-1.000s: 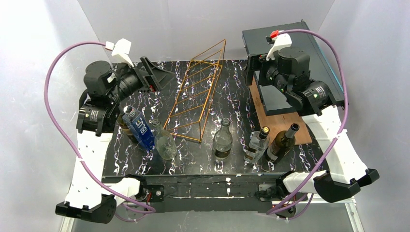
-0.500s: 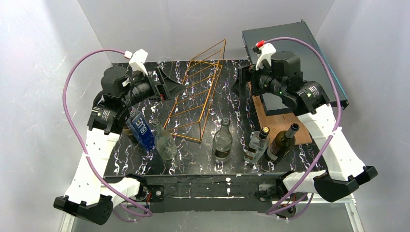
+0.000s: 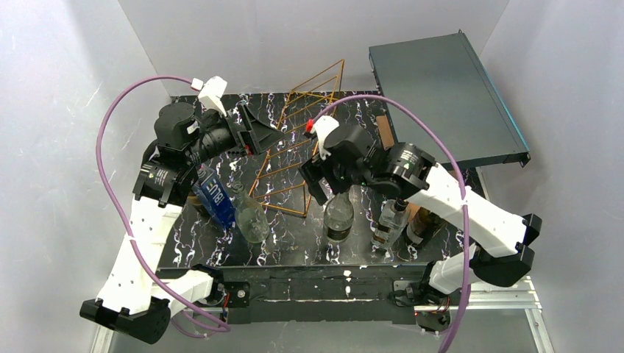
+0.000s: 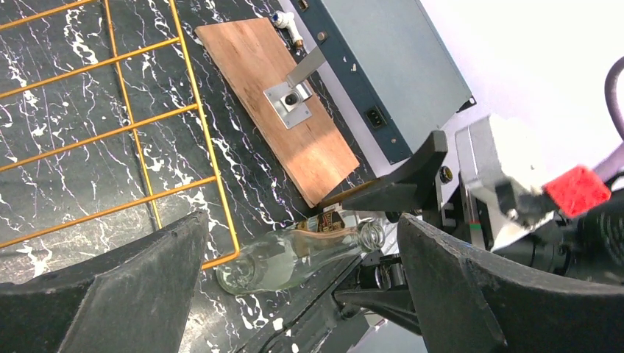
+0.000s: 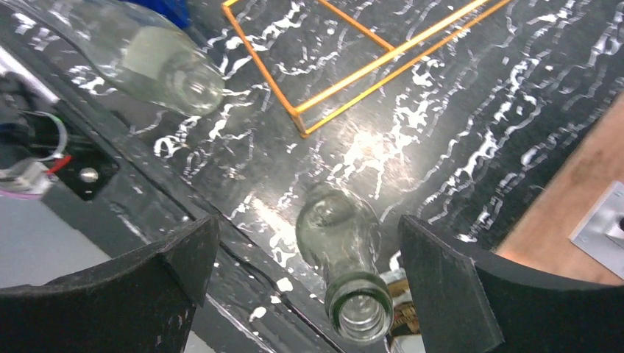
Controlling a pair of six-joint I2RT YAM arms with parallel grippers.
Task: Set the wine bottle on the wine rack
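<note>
Right fingers have swung in, gaping empty, the clear bottle now below and between them, ready for grasping; left fingers also gape empty

The black, white-veined counter carries a wooden board on its right side, with a small metal bracket fixed on it; a dark flat box lies just beside the board at the far right; a blue labelled bottle is near the left edge.
</note>
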